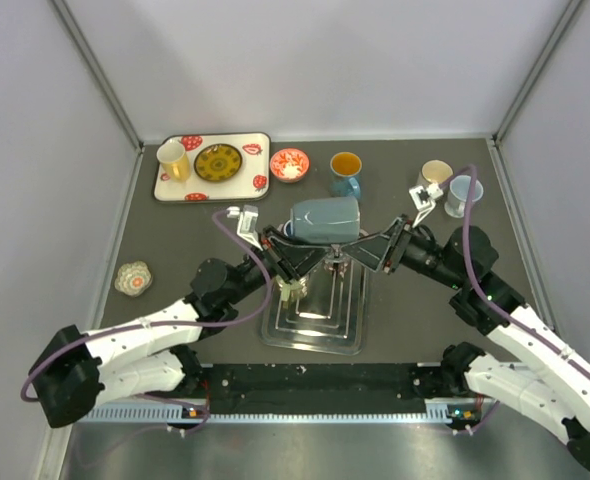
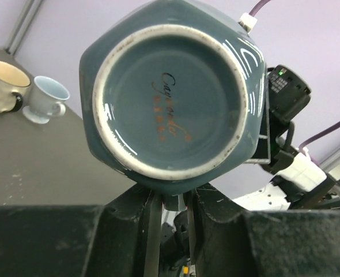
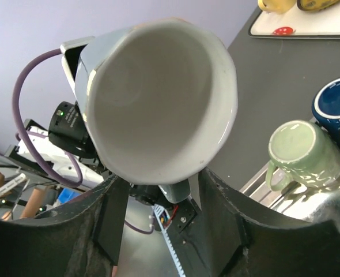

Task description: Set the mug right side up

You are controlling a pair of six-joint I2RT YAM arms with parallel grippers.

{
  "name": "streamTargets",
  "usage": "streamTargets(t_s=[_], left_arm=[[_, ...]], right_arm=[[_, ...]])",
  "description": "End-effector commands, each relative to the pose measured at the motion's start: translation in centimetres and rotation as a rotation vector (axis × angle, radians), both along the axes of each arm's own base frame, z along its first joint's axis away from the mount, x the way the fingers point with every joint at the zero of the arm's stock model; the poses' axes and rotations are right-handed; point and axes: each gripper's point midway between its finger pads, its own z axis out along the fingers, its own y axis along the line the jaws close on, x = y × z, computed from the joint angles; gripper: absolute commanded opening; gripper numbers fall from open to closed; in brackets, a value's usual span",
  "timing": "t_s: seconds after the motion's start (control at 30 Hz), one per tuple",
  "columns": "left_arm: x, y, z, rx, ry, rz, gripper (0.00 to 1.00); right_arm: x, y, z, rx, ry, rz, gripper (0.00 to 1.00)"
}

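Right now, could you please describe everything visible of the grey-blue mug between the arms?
The mug is glazed slate-blue ceramic with a faceted body, white inside and empty. Its base shows a pale unglazed foot ring and gold script. It lies on its side in the air above a clear tray, base toward the left hand, mouth toward the right hand. The left hand pinches a part under it, likely the handle; the right hand's grip is unclear.
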Motion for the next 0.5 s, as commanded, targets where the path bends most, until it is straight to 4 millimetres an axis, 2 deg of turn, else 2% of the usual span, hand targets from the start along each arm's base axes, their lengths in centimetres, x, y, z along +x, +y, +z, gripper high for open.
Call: streamTargets(t_s=[0.0, 0.17, 0.23, 0.27, 0.3, 0.33, 0.37, 0.43, 0.47], left_arm=[[-1.2, 2.3, 4.0, -0.101, -0.148, 0.048, 0.0], [-1.2, 3.2, 4.1, -0.078, -0.167, 0.087, 0.0], [-1.5, 3.4, 4.3, -0.06, -0.19, 0.094, 0.0], [-1.5, 3.4, 4.4, -0.043, -0.196, 0.095, 0.0], [-1.3, 3.0, 3.5, 0.022, -0.174, 0.093, 0.0], [-1.5, 3.3, 3.7, 0.059, -0.207, 0.107, 0.0], [-1.4, 3.2, 3.0, 0.113, -0.203, 0.117, 0.0], [-1.5, 3.3, 1.2, 0.268, -0.196, 0.133, 0.0], [-1.3, 3.7, 0.6, 0.313, -0.187, 0.159, 0.0]], right_arm=[[-0.9, -0.5, 4.3, 0.039, -0.119, 0.007, 0.53], [-1.2, -0.7, 3.7, 0.01, -0.121, 0.012, 0.58], [-1.4, -1.0, 2.9, -0.027, -0.113, 0.008, 0.59], [-1.3, -1.3, 1.9, -0.068, -0.088, -0.008, 0.59], [-1.1, -1.7, 1.3, -0.098, -0.099, -0.028, 0.59], [-1.0, -2.2, 0.9, -0.123, -0.094, -0.051, 0.6], [-0.7, -3.3, -0.3, -0.188, -0.083, -0.101, 0.6], [-0.4, -4.6, -1.4, -0.259, -0.073, -0.155, 0.6], [0.2, -5.8, -1.2, -0.294, -0.088, -0.228, 0.6]])
